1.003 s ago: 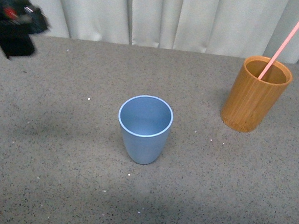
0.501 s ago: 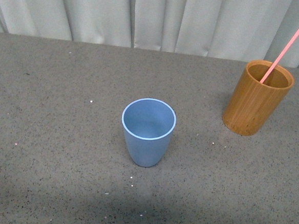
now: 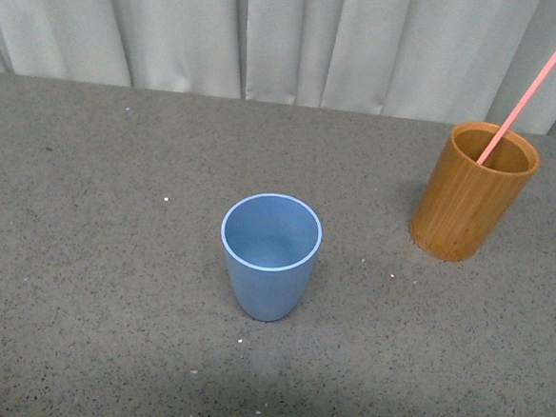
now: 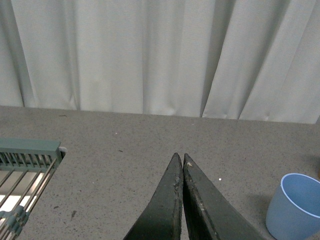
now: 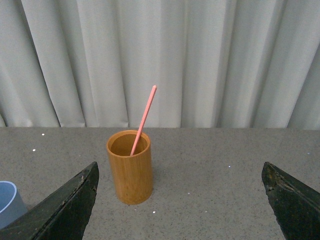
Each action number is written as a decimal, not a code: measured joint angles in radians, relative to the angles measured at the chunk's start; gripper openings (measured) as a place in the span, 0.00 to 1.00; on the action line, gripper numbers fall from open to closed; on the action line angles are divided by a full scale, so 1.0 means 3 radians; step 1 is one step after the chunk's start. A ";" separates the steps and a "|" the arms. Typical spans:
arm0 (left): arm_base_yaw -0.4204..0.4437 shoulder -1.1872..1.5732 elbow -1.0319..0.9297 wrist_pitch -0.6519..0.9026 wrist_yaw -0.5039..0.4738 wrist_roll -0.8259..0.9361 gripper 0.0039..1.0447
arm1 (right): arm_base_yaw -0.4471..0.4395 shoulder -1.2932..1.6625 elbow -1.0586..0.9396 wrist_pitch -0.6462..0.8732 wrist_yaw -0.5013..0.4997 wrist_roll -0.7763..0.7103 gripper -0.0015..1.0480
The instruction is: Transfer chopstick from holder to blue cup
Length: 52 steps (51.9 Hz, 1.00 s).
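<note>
The pink chopstick point(image 3: 526, 95) stands leaning in the orange-brown wooden holder point(image 3: 470, 196) at the right of the grey table. The light blue cup point(image 3: 269, 256) stands empty at the middle. Neither gripper shows in the front view. In the right wrist view the holder point(image 5: 130, 167) and chopstick point(image 5: 143, 120) stand ahead of my right gripper point(image 5: 180, 172), which is wide open and empty. In the left wrist view my left gripper point(image 4: 180, 157) is shut and empty, with the blue cup point(image 4: 294, 206) off to one side.
A white curtain point(image 3: 299, 38) hangs along the table's far edge. A teal wire rack point(image 4: 25, 170) shows at the edge of the left wrist view. The blue cup's rim point(image 5: 6, 200) shows at the corner of the right wrist view.
The dark left arm seen at the upper left one second ago has left the front view. The view has shifted slightly; the cups and chopstick stand as before.
</note>
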 joint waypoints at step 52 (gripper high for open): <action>0.0000 -0.0003 0.0000 -0.0003 -0.0001 0.0009 0.94 | -0.0783 0.4116 0.1254 0.1747 0.0542 0.0331 0.91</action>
